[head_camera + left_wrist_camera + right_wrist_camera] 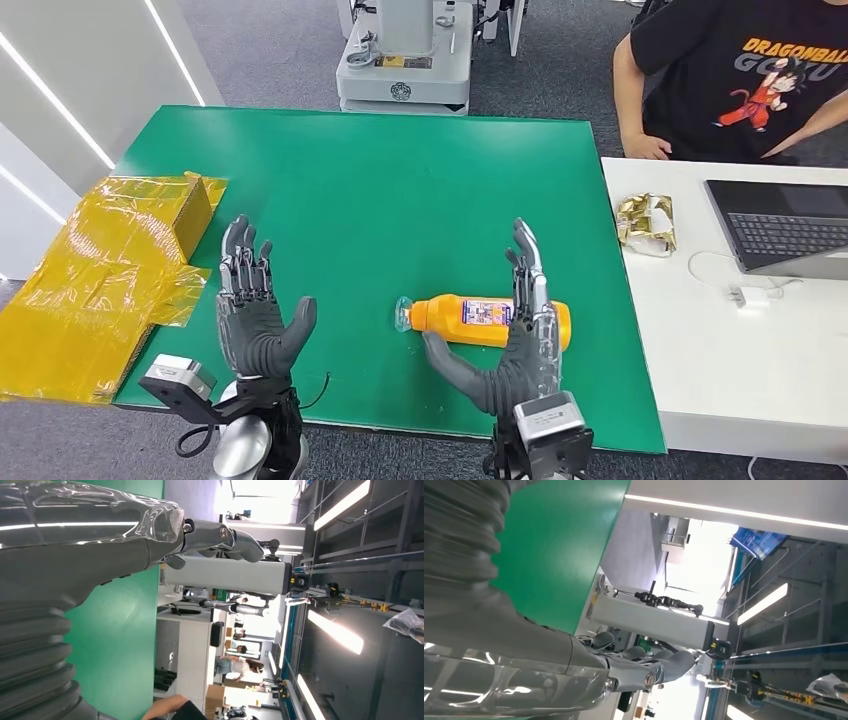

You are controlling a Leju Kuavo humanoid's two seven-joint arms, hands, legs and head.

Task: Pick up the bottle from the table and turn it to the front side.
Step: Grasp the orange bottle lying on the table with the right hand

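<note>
Right hand fingers: the right hand [520, 340] stands upright on edge, fingers [527, 262] straight and apart, thumb stretched out sideways below the bottle's neck end; it holds nothing, though the palm hides part of the bottle, so contact cannot be told.
Left hand fingers: the left hand [252, 312] is raised, palm turned inward, fingers [243, 262] spread and empty, well apart from the bottle.
Bottle: the orange bottle [470, 320] lies on its side on the green table [400, 190], clear cap end toward the left hand, label facing up, just behind the right hand.
Left side: crumpled yellow wrapping [90, 290] overhangs the table's left edge.
Right side: a white desk [720, 350] carries a laptop [785, 228], a crumpled gold foil [645, 222] and a white charger [750, 296].
Behind: a person in a black printed shirt [745, 75] rests a hand at the desk's far edge.
</note>
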